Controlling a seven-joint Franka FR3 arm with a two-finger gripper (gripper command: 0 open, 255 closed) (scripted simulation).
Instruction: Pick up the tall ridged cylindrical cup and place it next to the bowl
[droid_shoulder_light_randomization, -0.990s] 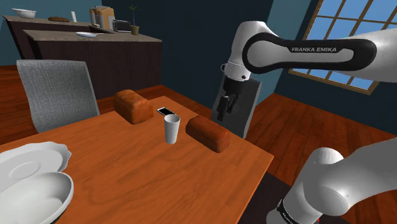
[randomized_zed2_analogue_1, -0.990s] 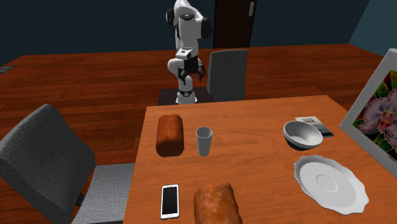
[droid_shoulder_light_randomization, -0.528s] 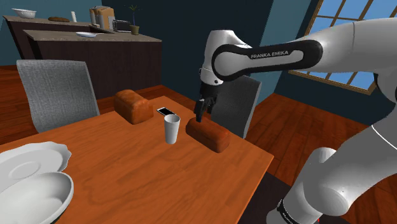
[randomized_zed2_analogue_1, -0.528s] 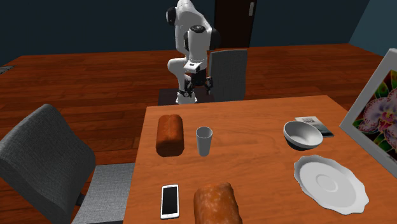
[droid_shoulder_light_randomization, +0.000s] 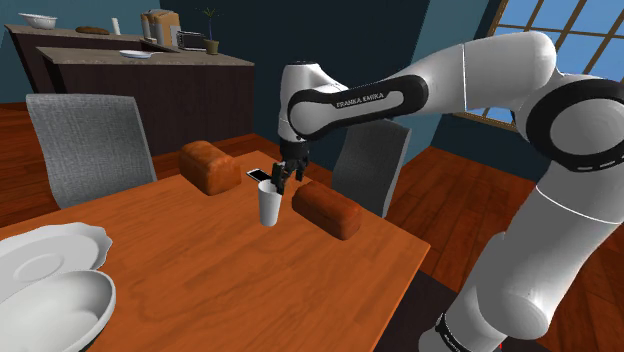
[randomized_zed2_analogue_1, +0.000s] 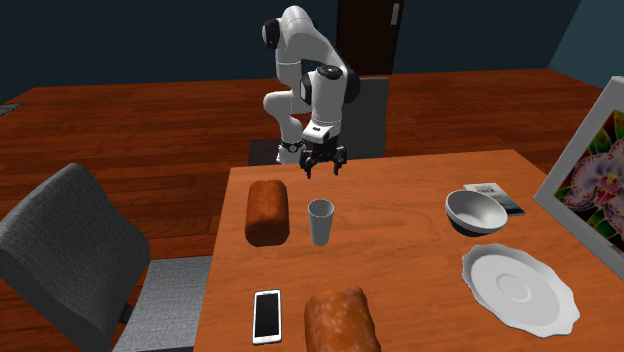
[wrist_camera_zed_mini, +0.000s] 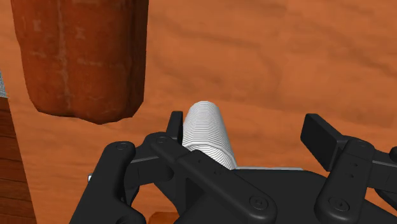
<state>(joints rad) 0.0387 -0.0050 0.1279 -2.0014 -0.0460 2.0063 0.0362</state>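
black gripper (randomized_zed2_analogue_1: 323, 172) wide open, hanging just over the white ridged cup (randomized_zed2_analogue_1: 320, 221), bread loaf (randomized_zed2_analogue_1: 267, 211) right beside it, bowl (randomized_zed2_analogue_1: 475, 212) well apart

Only legible txt: "FRANKA EMIKA", white caps on dark band of arm (droid_shoulder_light_randomization: 365, 99) link just above the gripper (droid_shoulder_light_randomization: 277, 183), shoulder view; letters run up & away from gripper. Booklet (randomized_zed2_analogue_1: 490, 187), well apart from gripper: print too small to read.

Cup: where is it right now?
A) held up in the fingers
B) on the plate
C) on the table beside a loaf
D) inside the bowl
C: the cup stands on the table beside a loaf; the open fingers aren't holding it.
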